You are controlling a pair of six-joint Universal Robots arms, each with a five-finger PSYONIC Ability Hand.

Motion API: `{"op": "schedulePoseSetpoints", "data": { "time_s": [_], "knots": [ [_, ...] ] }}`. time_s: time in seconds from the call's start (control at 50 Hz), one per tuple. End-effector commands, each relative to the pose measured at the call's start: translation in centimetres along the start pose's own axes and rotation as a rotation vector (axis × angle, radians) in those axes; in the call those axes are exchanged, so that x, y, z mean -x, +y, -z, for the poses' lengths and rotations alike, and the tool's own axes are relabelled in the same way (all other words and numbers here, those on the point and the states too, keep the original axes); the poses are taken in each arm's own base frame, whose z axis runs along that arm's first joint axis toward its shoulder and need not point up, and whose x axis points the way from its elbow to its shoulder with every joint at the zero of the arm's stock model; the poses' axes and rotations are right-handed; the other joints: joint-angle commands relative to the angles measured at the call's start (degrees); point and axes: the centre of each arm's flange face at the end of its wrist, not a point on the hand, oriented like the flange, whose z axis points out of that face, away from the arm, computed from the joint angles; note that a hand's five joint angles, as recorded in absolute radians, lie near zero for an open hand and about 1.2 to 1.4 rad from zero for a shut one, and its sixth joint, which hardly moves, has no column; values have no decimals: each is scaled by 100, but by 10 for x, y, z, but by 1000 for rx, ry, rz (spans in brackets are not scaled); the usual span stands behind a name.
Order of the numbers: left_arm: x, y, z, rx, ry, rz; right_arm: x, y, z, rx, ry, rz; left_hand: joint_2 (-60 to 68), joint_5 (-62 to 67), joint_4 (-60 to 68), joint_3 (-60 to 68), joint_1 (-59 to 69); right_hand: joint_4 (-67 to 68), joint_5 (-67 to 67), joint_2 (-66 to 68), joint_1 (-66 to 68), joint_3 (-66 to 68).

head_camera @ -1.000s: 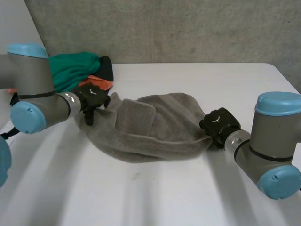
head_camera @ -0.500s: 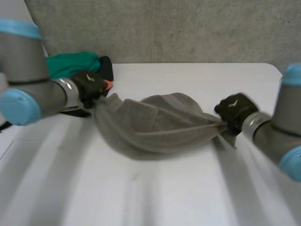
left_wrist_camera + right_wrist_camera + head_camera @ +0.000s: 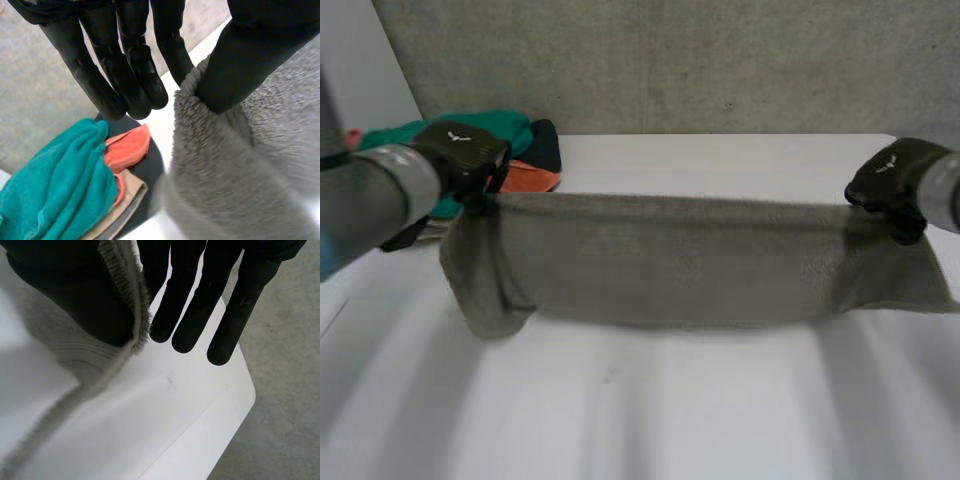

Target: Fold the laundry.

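The grey towel [image 3: 680,262] is pulled out long between the two hands, over the middle of the white table [image 3: 720,420]. The left hand [image 3: 460,152] holds the left end of its top edge. The right hand [image 3: 890,185] holds the right end (both hands are up off the table). The towel hangs down from them like a curtain, and its two ends droop lower at the sides. I cannot tell if the bottom edge touches the table.

The left hand's thumb [image 3: 240,55] pinches the fluffy edge against one finger, and its other fingers [image 3: 125,75] stick out straight. The right hand does the same: its thumb [image 3: 65,290] squeezes the towel's edge, and its other fingers [image 3: 220,305] are straight.

At the far left of the table lies a pile: a green cloth [image 3: 470,135], an orange cloth [image 3: 525,178], a black cloth [image 3: 545,145] and a tan cloth [image 3: 122,207] underneath.
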Motion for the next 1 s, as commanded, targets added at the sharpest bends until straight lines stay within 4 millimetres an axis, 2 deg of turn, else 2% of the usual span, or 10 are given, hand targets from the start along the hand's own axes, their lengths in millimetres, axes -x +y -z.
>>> {"op": "schedulePoseSetpoints", "data": {
  "time_s": [0.02, 0.1, 0.16, 0.24, 0.4, 0.62, 0.7, 0.78, 0.9, 1.0],
  "knots": [
    [15, -62, -35, -296, -165, -7, -43, -31, -45, -157, 319, -47, 1164, 1370, 1157, 1205, 1397, 1152, 1238, 1273, 1580, 1192],
    [40, -124, -13, -594, -286, 10, -104, -66, -36, -408, 690, -164, 1164, 1370, 1157, 1205, 1397, 1152, 1238, 1273, 1580, 1192],
    [56, -156, 9, -780, -370, 50, -129, -79, -22, -548, 831, -196, 1164, 1370, 1157, 1205, 1397, 1152, 1238, 1273, 1580, 1192],
    [63, -161, 17, -857, -415, 111, -142, -86, -3, -675, 938, -185, 1164, 1370, 1157, 1205, 1397, 1152, 1238, 1273, 1580, 1192],
    [32, -93, -10, -630, -307, 129, -91, -52, -28, -617, 704, -198, 1164, 1370, 1157, 1205, 1397, 1152, 1238, 1273, 1580, 1192],
    [-43, 55, -42, -145, -105, 137, 61, 45, -98, -289, 148, -174, 1164, 1370, 1157, 1205, 1397, 1152, 1238, 1273, 1580, 1192],
    [-57, 85, -38, 8, -60, 137, 92, 69, -108, -184, 58, -114, 1164, 1370, 1157, 1205, 1397, 1152, 1238, 1273, 1580, 1192],
    [-59, 92, -27, 122, -19, 135, 101, 77, -105, -128, 24, -86, 515, 721, 508, 556, 748, 1152, 1238, 1273, 1580, 1192],
    [-50, 65, -12, 133, 20, 125, 98, 71, -92, -139, 33, -112, -4195, -3990, -4202, -4154, -3962, 1152, 1238, 1273, 1580, 1192],
    [-38, 42, -16, 75, 16, 97, 99, 69, -87, -147, 34, -129, -4351, -4146, -4358, -4310, -4118, 1152, 1238, 1273, 1580, 1192]
  ]
}}
